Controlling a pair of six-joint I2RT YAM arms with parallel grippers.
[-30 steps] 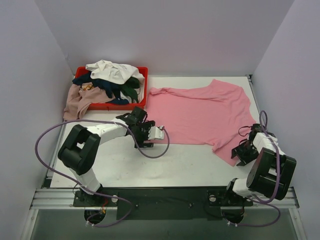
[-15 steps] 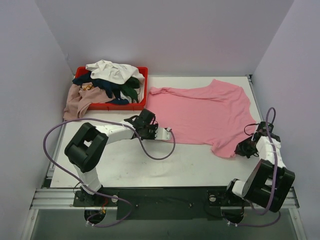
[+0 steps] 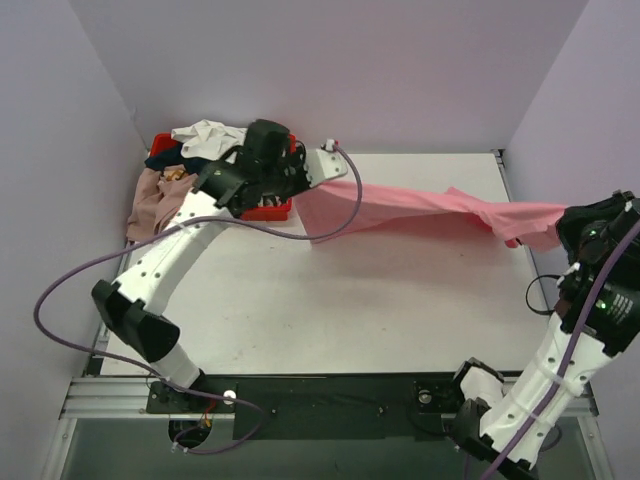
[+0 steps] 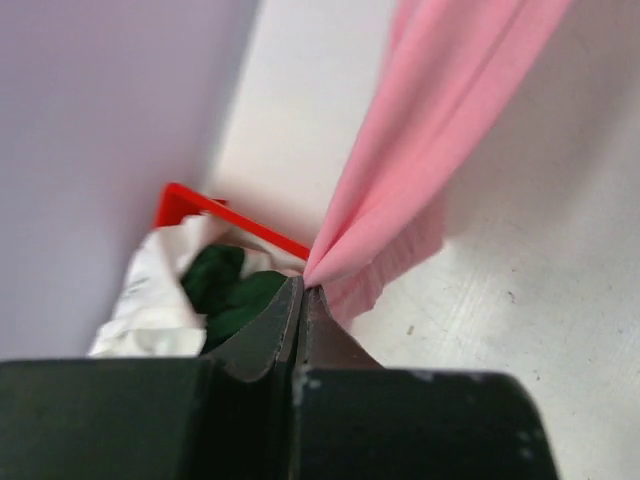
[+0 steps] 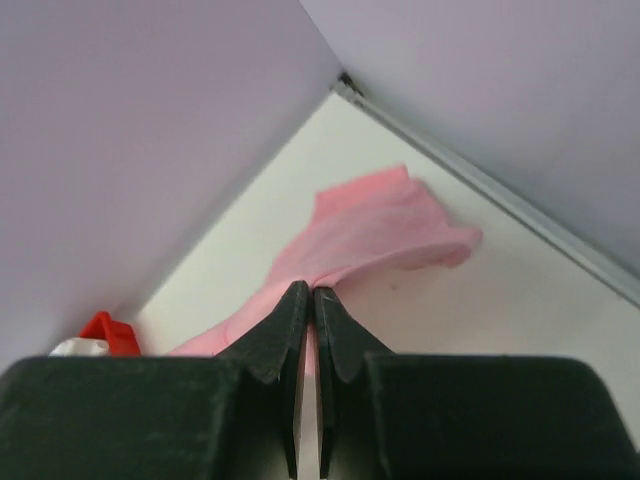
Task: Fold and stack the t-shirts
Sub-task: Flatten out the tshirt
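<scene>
Off the surface (image 3: 330,300), the pink t-shirt (image 3: 430,203): strung as a bunched band from the left claw (image 4: 303,292) across to the right claw (image 5: 311,293), with a loose flap spread beyond the right claw's tips. Both claws clamped tight on a gather of pink cloth, no gap showing.

To do this step well, judged from here: grip firm at both pinches, span level and only lightly taut. Then lower gently over the bare surface between the claws, hanging edge first, for a flat lay without creases. Steer clear of the red tray (image 4: 178,199) just beside the left claw, heaped with the other t-shirts (image 3: 205,135).

Left arm stretched long and high from its base, wrist reaching over the tray. Right arm standing steep, wrist tipped inward toward the band.
</scene>
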